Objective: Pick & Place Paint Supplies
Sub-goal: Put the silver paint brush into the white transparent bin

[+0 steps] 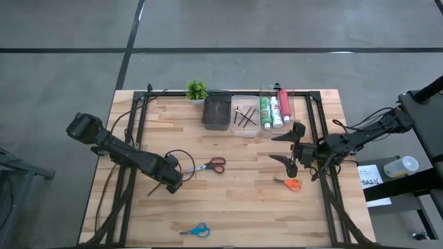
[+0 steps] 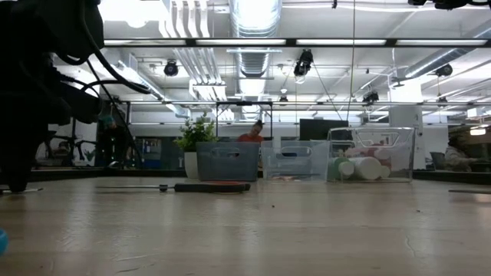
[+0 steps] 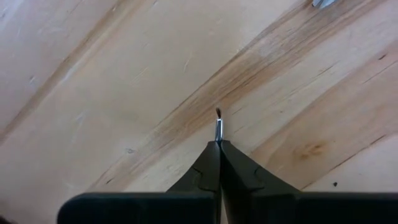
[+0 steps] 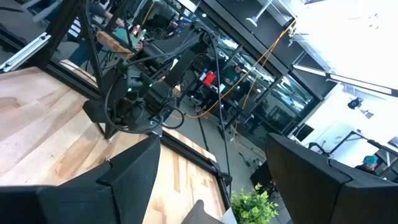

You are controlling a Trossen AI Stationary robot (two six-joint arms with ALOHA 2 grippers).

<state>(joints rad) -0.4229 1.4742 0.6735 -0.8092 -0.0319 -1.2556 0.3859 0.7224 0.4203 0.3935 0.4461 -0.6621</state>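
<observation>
Bins (image 1: 216,113) in row at counter (image 1: 228,200) rear edge; plant (image 1: 196,90) at left end, tubes (image 1: 274,111) in rightmost bin. Three scissors (image 1: 210,166) on counter: centre, right, front.

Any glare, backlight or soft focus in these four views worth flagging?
Low view: bright ceiling lights backlight the scene, leaving the arm at the picture's left a black silhouette. Right wrist view: the sky-bright corner is blown out. Left wrist view: the brush tip is sharp, evenly lit. High view: even light, faint shadows.
</observation>
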